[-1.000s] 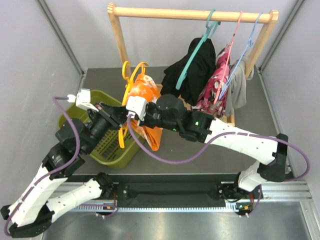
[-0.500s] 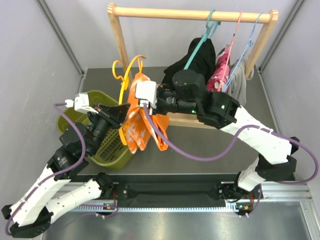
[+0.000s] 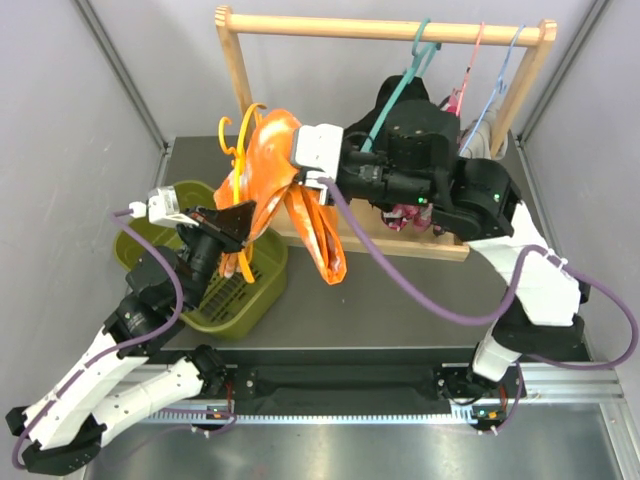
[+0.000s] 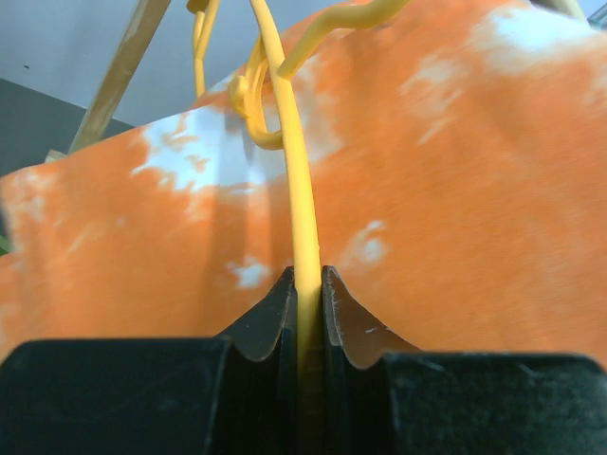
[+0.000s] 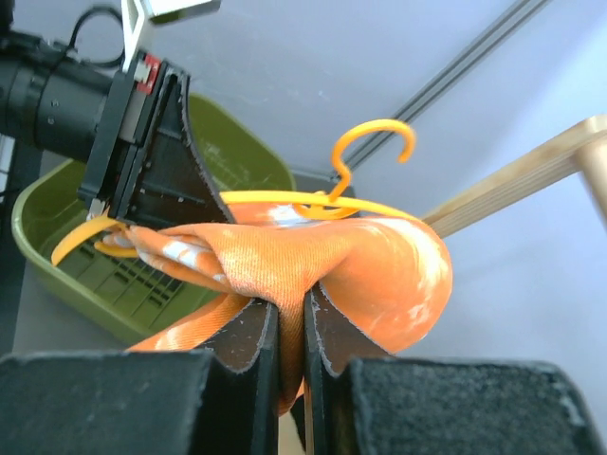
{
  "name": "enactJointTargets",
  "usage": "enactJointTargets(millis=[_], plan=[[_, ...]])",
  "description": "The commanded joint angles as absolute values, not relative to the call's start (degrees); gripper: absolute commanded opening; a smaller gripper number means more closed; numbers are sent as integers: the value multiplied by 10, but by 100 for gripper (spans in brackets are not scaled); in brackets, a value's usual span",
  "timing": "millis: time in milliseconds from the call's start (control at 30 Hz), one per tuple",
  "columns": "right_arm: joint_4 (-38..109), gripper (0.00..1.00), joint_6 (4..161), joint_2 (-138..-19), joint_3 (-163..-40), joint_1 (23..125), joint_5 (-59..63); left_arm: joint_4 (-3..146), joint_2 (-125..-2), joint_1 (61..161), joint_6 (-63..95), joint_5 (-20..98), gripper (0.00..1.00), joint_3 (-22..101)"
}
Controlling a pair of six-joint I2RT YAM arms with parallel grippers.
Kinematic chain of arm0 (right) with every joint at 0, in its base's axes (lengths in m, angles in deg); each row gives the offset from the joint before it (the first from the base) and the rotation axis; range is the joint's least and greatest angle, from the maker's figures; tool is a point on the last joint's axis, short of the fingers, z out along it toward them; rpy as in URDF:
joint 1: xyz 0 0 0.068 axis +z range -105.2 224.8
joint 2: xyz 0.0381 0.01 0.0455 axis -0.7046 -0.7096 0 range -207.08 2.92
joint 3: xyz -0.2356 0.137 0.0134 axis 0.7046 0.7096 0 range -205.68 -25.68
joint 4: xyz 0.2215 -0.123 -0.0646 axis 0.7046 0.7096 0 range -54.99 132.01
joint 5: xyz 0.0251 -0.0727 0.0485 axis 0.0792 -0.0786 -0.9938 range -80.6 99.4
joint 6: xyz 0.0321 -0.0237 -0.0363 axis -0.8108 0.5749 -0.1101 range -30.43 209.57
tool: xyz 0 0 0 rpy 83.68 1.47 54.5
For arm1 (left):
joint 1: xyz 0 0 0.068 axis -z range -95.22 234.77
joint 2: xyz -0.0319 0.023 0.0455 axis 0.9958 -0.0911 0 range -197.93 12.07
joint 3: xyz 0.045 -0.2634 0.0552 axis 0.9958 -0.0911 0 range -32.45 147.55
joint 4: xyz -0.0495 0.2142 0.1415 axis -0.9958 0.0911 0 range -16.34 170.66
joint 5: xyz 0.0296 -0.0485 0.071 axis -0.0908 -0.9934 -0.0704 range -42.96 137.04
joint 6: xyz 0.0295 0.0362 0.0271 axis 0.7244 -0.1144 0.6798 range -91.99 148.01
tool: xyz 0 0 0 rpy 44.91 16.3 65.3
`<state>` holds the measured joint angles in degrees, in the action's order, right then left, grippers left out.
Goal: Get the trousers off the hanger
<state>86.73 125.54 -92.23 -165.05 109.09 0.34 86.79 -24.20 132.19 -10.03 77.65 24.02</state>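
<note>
Both clamped, left end effector [image 4: 305, 284] on hanger [image 4: 289, 171], right end effector [image 5: 289, 308] on draped trousers [image 5: 379, 265]

Table [image 3: 400, 320] with green basket [image 3: 257, 303], wooden rack [image 3: 237, 80]

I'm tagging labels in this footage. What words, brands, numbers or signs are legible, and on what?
None: there is no legible text in any view.
The orange trousers, yellow hanger, green basket and wooden rack bear no print.
A small red patch on the left gripper is too small to read.
</note>
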Motion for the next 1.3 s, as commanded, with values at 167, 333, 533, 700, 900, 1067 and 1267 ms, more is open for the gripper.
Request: enactJointTargets(millis=[167,333,533,700,900,1067,1267], plan=[[717,0,1295,-884,-1798,1087,10,938,-250,1314,-23,830,0,226],[701,0,1302,-890,-1825,1087,32,965,-248,1314,-5,848,0,230],[691,0,1302,-895,-1842,1087,41,1011,-248,1314,23,899,0,243],[688,0,1298,-901,-1863,1088,41,1031,-236,1314,51,932,0,256],[696,0,1278,-898,-1830,1087,19,1022,-220,1314,69,906,0,281],[709,0,1267,-900,-1800,1087,9,1035,-197,1315,83,901,0,328],[717,0,1251,-912,-1763,1088,-1,1042,-180,1314,118,898,0,402]])
